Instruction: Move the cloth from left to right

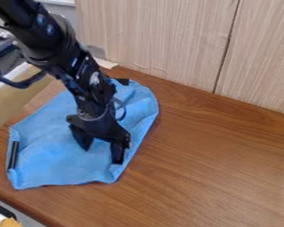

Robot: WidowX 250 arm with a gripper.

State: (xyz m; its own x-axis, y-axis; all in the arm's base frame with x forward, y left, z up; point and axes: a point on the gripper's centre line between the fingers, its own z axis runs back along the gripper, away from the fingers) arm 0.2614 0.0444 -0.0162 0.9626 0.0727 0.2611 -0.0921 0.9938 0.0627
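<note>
The black gripper (102, 154) hangs over the lower right part of the blue cloth (55, 150), its two fingers spread apart and open. Its right fingertip is close to the cloth's right edge; whether the tips touch the fabric I cannot tell. The cloth lies spread on the left side of the wooden table, slightly wrinkled, and the arm covers part of its middle and upper area.
A dark strip (13, 155) lies at the cloth's left edge. Pale wood panels (162, 35) rise behind the brown table (221, 164). A yellow object (10, 222) shows at the lower left corner, beyond the table edge.
</note>
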